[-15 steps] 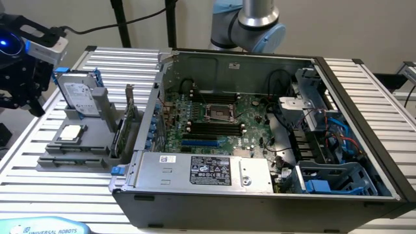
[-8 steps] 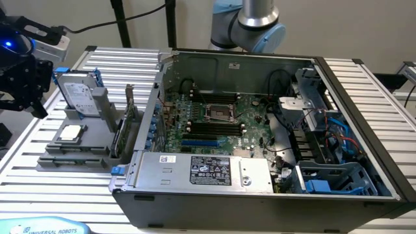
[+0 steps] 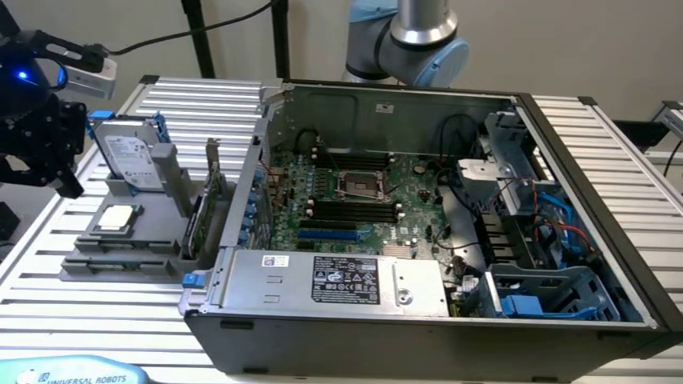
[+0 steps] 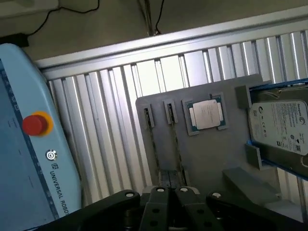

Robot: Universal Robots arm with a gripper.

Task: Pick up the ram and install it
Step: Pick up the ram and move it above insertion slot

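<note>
The gripper (image 4: 171,192) hung over the gray tray (image 4: 216,154) at the exterior view's left, beside the open case (image 3: 427,324). Its fingers (image 4: 156,199) were pressed together and held nothing. Just past the fingertips, the ram (image 4: 154,144) showed as a thin dark strip standing on edge in a tray slot. It sat near the processor (image 4: 206,114), with the hard drive (image 4: 281,127) farther along the tray.

Open computer case (image 3: 353,344), hard drive (image 4: 281,127), processor chip (image 4: 206,114) on grey holder (image 4: 211,154), blue pendant (image 4: 24,168)
</note>
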